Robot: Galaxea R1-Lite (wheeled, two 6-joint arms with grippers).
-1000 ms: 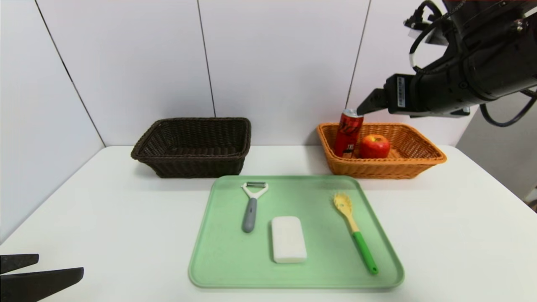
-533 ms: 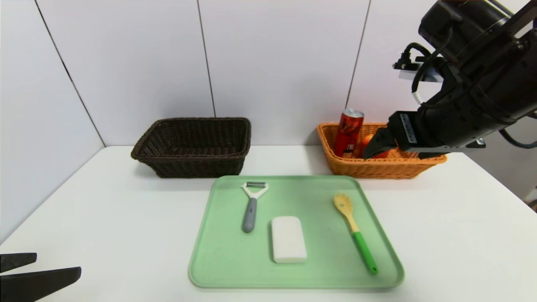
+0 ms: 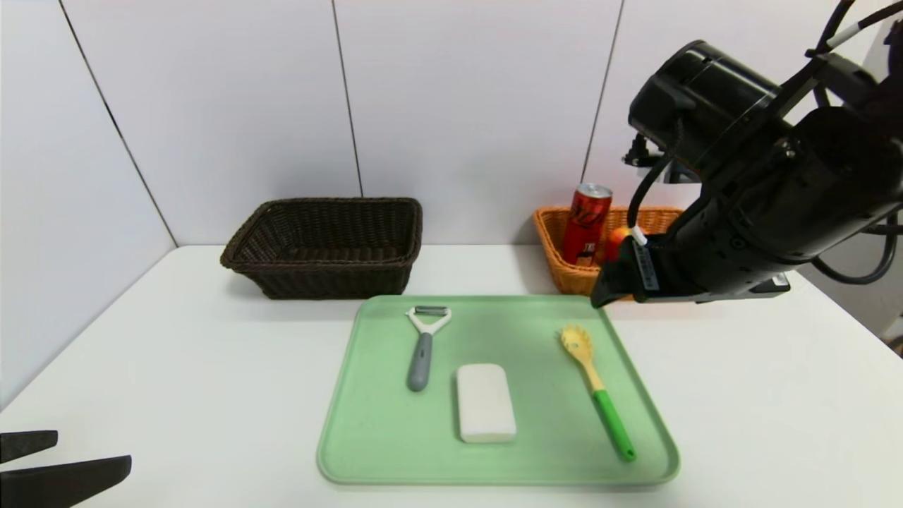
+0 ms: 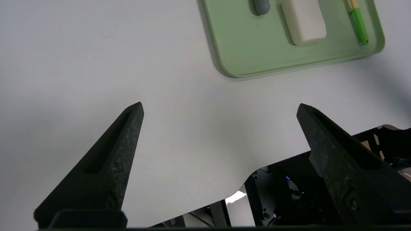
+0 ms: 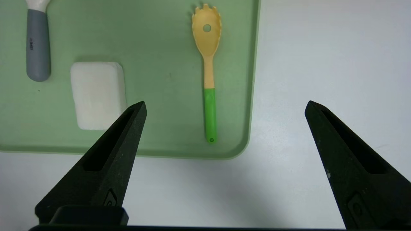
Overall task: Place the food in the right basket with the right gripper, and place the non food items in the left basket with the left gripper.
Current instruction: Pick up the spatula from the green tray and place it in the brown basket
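On the green tray (image 3: 536, 395) lie a grey-handled peeler (image 3: 422, 346), a white block (image 3: 485, 402) and a yellow pasta spoon with a green handle (image 3: 596, 391). The orange right basket (image 3: 564, 279) holds an upright red can (image 3: 587, 222) and a red apple (image 3: 617, 236), which my right arm mostly hides. The dark brown left basket (image 3: 317, 247) looks empty. My right gripper (image 3: 607, 289) hangs open and empty above the tray's far right corner; its wrist view shows the spoon (image 5: 208, 80) and the block (image 5: 98, 94) below. My left gripper (image 3: 92, 451) rests open at the table's near left.
The white table (image 3: 741, 395) runs to a front edge under my left gripper (image 4: 220, 107), with the robot base below it. White wall panels stand right behind both baskets. My bulky right arm (image 3: 762, 197) covers most of the orange basket.
My right arm has dropped from above the can and swung toward me, from over the orange basket to the tray's far right corner. The can stays in the basket. The left arm is still.
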